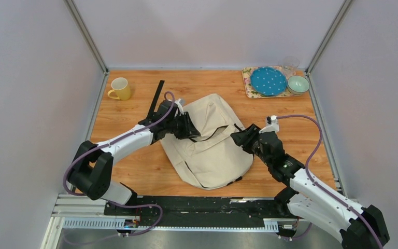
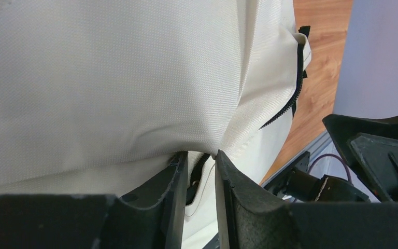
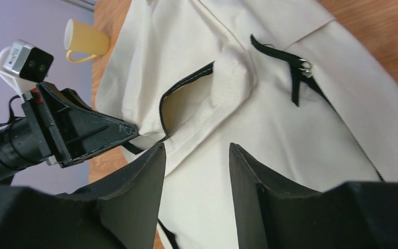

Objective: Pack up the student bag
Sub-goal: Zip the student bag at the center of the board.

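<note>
Left tool (image 2: 201, 156) narrowly parted, right tool (image 3: 197, 150) wider, cream student bag (image 1: 207, 150), pocket (image 3: 184, 101) gaping

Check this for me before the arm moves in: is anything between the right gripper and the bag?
Nothing visible. The right gripper hangs open right at the bag, with only its cloth showing between the fingers.
</note>
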Controlling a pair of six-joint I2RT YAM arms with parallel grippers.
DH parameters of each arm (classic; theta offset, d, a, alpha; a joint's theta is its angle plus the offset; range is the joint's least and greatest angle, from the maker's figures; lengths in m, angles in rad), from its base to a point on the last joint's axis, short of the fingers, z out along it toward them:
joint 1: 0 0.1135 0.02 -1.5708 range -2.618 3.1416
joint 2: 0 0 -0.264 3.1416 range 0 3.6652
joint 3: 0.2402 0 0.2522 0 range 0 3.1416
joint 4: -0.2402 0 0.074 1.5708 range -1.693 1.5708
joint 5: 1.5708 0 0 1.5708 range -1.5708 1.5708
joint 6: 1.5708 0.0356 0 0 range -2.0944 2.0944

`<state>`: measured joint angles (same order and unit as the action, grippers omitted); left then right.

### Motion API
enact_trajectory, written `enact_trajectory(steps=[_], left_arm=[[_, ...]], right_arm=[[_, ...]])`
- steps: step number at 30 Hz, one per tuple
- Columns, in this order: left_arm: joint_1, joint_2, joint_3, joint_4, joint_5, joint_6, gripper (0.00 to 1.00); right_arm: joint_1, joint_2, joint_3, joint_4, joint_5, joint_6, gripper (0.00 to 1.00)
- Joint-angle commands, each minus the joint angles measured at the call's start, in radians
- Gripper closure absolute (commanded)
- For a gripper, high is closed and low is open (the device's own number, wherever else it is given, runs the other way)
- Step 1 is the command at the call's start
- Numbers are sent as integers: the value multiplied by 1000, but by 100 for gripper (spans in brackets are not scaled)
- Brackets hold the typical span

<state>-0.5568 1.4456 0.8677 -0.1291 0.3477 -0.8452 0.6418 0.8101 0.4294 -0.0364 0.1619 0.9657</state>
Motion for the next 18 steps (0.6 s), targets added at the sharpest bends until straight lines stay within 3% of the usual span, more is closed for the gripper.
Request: enact_trajectory(steps=[1,4,7,9,14,18], left_arm=[[-35,42,112,-100,20,78,63],[-61,88,194,-216,-35,152,62],[-63,72,188,-228,-71,164,61],[-64,44,186,-244,-129,184,52],[-61,-31,205,-331,-214,248,43],[-61,-157,142,-304,-297,232,25]], right_arm=[[-4,-6,15,-94,97,-65,48],[-4,64,71,-106,79,-87,47],[-7,151,137,-115,58,-128,45],[-7,182,167,-125,56,-151,43],[-10,231,250,-120,24,-188,41],[-8,239,275,-111,-44,-235,41]])
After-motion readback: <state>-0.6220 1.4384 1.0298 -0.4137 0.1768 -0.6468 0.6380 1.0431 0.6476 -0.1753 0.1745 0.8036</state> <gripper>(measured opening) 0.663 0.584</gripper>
